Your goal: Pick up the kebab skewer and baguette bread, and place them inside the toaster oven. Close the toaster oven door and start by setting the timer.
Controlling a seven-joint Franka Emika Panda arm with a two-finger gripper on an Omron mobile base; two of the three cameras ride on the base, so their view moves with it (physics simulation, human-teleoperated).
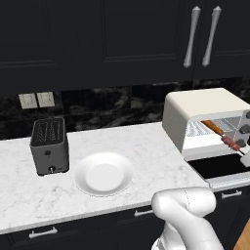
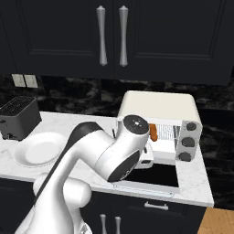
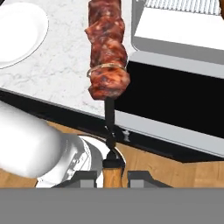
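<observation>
Arm (image 2: pixel 123 160) hides toaster oven's (image 2: pixel 157 107) left front.

White marble table (image 1: pixel 146 141) running below dark upper cabinets. At left, dark grey two-slot toaster (image 1: pixel 49 145) standing upright. Just beside it, toward the front edge, empty white plate (image 1: pixel 103 173). At right, cream toaster oven (image 1: pixel 205 119), its dark glass toaster oven door (image 1: pixel 219 167) folded down flat over the table's front edge.
</observation>
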